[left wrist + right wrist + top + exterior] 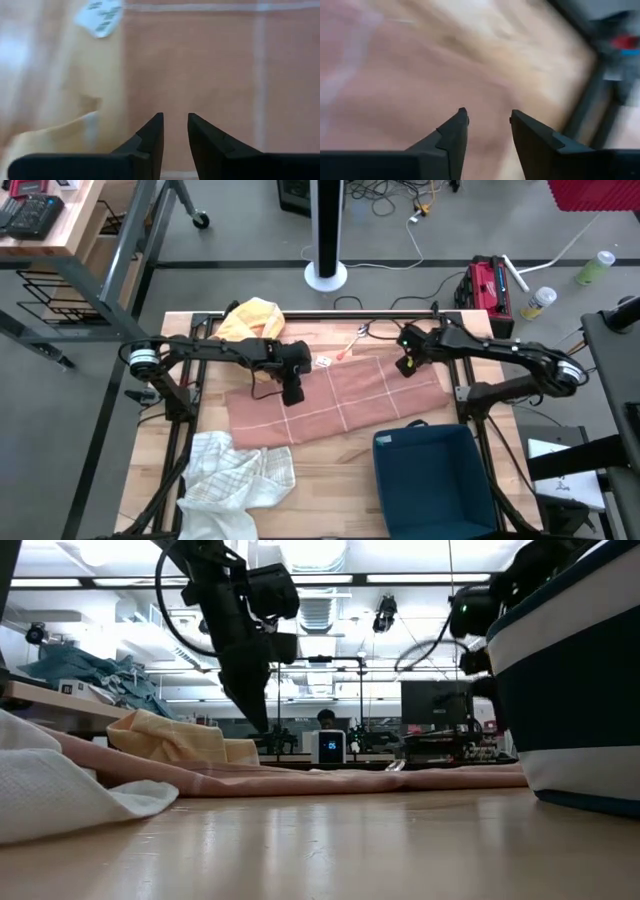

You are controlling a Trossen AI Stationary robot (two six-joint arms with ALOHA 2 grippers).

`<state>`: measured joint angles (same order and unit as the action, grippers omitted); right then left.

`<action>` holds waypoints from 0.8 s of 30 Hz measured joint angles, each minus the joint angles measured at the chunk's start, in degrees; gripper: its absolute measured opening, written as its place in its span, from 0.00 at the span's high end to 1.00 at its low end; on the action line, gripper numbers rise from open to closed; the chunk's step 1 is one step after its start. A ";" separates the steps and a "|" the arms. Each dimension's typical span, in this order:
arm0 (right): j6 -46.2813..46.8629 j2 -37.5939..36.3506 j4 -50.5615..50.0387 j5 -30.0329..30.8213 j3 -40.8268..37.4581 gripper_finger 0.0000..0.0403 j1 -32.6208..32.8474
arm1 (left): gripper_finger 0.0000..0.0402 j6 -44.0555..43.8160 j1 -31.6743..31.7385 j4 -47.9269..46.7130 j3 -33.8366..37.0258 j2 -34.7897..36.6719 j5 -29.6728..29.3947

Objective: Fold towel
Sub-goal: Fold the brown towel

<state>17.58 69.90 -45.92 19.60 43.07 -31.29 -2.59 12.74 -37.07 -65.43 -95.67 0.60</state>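
The pink towel point(340, 400) with thin white lines lies spread flat on the wooden table, also seen in the low view point(350, 780). My left gripper point(292, 393) hangs above the towel's left part, pointing steeply down. Its fingers point(175, 116) are open by a narrow gap with nothing between them. A white label point(100, 17) shows at the towel's edge. My right gripper point(407, 365) hovers above the towel's far right corner. It is open point(487, 114) and holds nothing. The blue bin partly hides it in the low view.
A yellow cloth point(252, 318) lies bunched at the table's far left. A white waffle towel point(235, 480) lies crumpled at the near left. A dark blue bin point(435, 475) stands at the near right. A small orange-handled tool point(350, 345) lies beyond the towel's far edge.
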 joint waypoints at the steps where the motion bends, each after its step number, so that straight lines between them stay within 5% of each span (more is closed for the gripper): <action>1: 0.07 -0.46 0.08 -2.80 0.00 0.65 0.02 | 0.80 -0.24 -0.05 0.69 0.44 0.01 1.98; 15: 1.31 9.58 2.01 -6.76 -4.92 0.94 1.16 | 0.80 -7.53 -0.18 14.21 12.74 0.01 5.69; 24: 0.74 13.75 2.18 -8.00 -3.92 0.98 1.35 | 0.81 -9.85 -0.05 1.75 15.92 0.36 1.93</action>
<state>18.32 83.66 -43.74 11.59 39.16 -29.94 -12.44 12.69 -35.32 -49.52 -95.31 2.53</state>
